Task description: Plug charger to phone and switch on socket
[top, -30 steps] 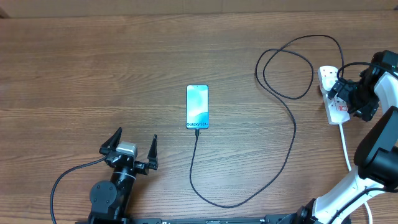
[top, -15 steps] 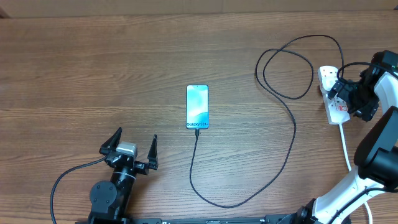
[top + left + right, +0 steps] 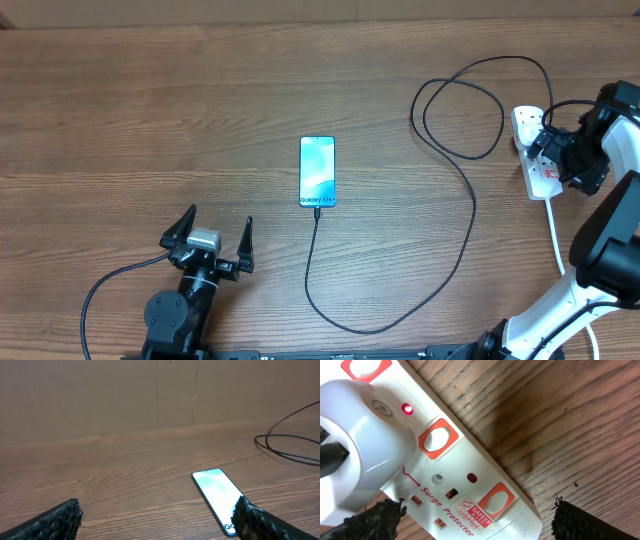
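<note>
The phone lies flat mid-table with its light blue screen lit, and it also shows in the left wrist view. The charger is a thin black cable; its tip meets the phone's lower edge, and it loops right and up to the socket. My left gripper is held open above the table, down-left of the phone, with nothing between its fingers. My right gripper hovers open just over the socket. A white plug sits in the socket beside a lit red lamp.
The socket's thick white cord runs down the right side past my right arm. The charger makes a wide loop left of the socket. Red-framed rocker switches line the strip. A cardboard wall closes the table's far side.
</note>
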`<state>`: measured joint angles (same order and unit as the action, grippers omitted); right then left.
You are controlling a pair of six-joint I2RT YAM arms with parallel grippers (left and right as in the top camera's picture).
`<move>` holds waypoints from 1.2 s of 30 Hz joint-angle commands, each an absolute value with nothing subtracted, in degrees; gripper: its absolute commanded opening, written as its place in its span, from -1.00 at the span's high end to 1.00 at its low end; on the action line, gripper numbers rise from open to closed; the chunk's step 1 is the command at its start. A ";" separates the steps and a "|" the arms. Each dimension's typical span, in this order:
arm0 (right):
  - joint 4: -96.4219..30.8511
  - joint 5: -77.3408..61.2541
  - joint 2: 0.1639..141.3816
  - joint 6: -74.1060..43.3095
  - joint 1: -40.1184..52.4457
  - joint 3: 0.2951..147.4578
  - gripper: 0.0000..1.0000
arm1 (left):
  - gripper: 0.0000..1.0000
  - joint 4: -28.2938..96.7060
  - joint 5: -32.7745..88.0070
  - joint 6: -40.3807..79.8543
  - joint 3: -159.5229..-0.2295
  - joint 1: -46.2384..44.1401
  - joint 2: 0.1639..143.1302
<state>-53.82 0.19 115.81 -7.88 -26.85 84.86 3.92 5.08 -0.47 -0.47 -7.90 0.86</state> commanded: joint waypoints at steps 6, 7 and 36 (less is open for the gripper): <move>-53.65 -0.14 113.43 -7.79 -26.63 86.26 -1.00 | -0.99 4.14 4.47 -1.74 -0.27 -8.29 0.25; -53.65 -0.14 112.84 -7.81 -26.63 86.26 -1.00 | -0.99 4.14 4.47 -1.74 -0.27 -8.29 0.25; -53.67 -0.14 104.09 -7.81 -26.63 86.26 -1.00 | -0.99 4.14 4.47 -1.74 -0.27 -8.29 0.25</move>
